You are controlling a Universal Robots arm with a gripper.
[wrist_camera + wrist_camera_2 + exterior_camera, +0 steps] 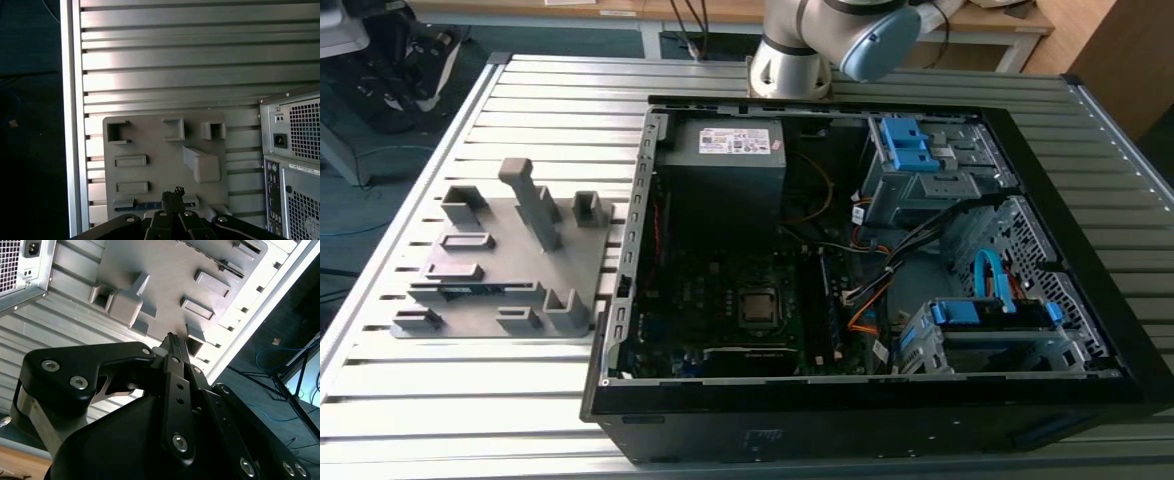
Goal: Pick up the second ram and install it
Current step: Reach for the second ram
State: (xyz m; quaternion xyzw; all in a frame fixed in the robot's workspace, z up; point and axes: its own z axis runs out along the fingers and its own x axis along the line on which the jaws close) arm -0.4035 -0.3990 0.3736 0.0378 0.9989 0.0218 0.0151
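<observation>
Where the ram (pixel 147 205) sits, grey posts (pixel 200 165) stand near.

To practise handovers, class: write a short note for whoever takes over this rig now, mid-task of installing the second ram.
Pincer: hovers over the holder, high above the ram, not holding it.
Ram: lying in a holder slot, on the table at the exterior view's left of the case.
Done: nothing yet shows.
Left: pick-up and install.
</observation>
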